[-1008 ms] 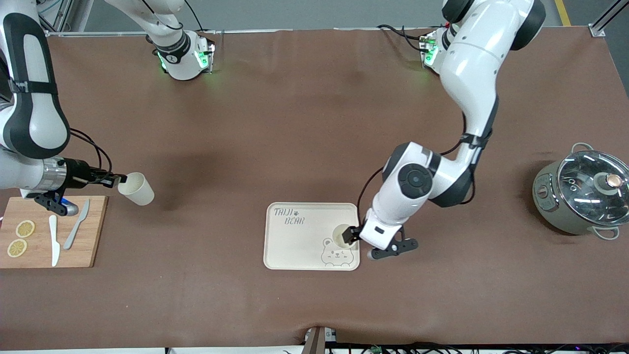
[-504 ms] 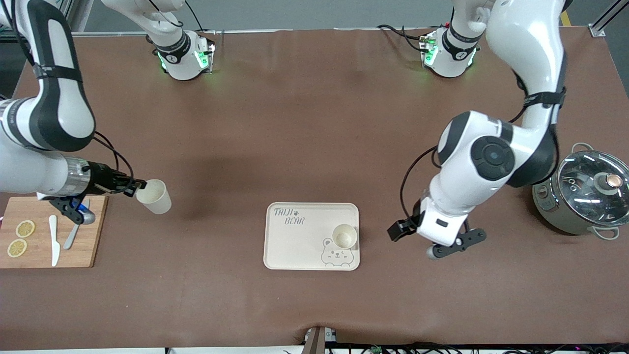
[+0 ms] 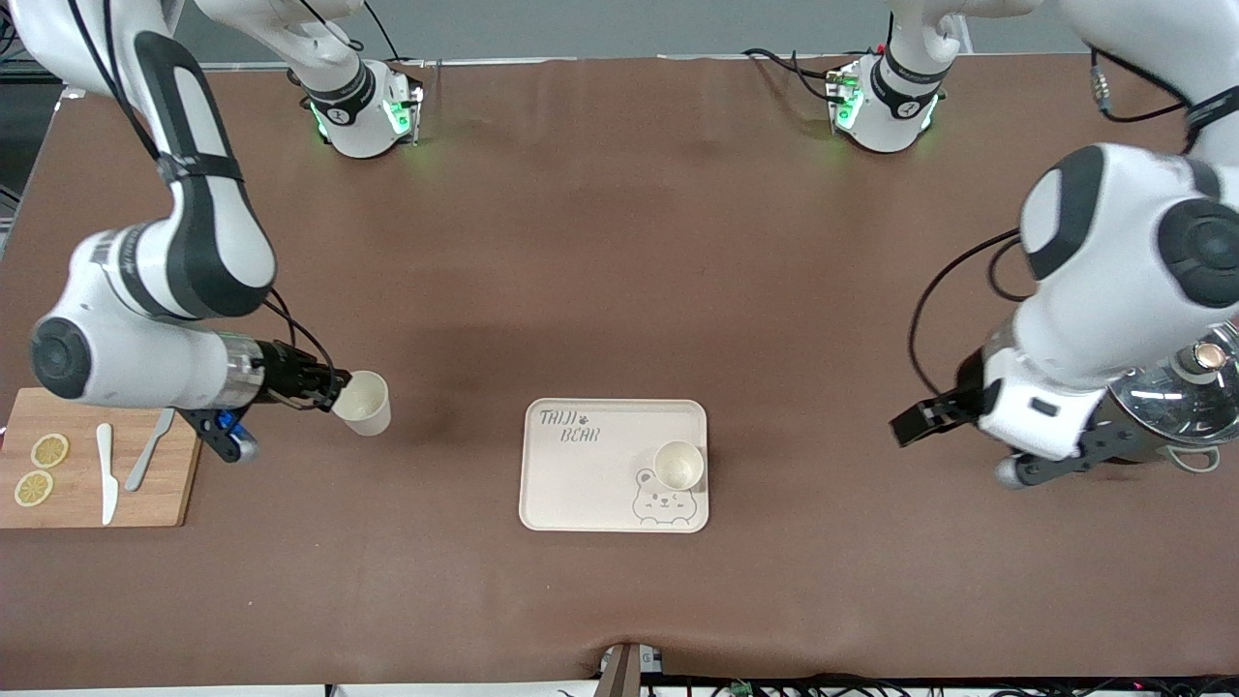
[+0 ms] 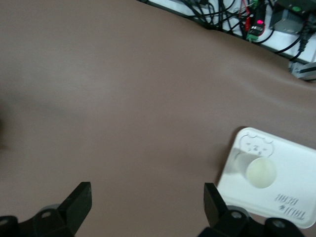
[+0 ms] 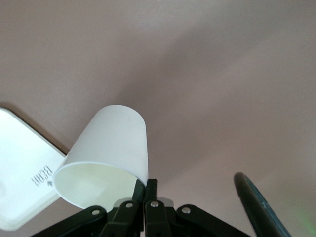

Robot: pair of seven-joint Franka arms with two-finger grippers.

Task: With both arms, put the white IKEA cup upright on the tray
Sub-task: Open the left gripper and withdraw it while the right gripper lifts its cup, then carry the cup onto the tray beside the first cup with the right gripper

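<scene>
Cup (image 3: 364, 402) number two was pinched by its rim in the right pincer (image 3: 334, 392), tipped sideways over bare worktop (image 3: 619, 242), with the tray (image 3: 590, 474) toward the left arm's end. One cup (image 3: 679, 465) already stood there; the left pincer (image 3: 915, 423) hung spread, empty.

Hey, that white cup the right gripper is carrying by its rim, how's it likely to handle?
The white cup, pinched at the rim by the right gripper, hangs tilted and looks light. One-sided grip may let it pivot. Its tapered shape might tip when set on the tray.
</scene>
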